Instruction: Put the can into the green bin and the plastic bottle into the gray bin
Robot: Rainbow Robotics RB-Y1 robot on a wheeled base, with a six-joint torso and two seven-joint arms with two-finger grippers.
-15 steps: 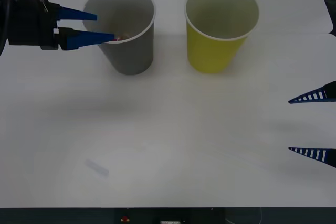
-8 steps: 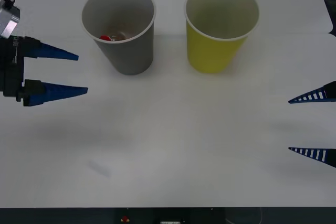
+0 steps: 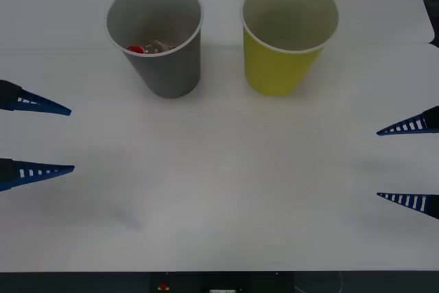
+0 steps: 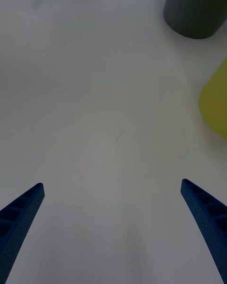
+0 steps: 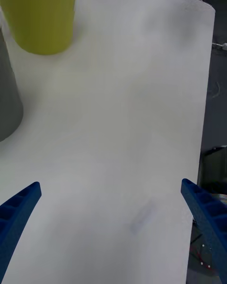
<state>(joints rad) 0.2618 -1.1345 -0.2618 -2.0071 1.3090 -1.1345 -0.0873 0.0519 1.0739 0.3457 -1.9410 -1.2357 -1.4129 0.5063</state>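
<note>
Blue left end effector [image 3: 68, 139] has withdrawn — fingers apart.

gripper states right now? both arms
Left gripper: open, holding nothing, over the table's left edge.
Right gripper: open, holding nothing, over the table's right edge.

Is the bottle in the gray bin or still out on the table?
In. The bottle's red cap shows inside the gray bin, below its rim.
</note>
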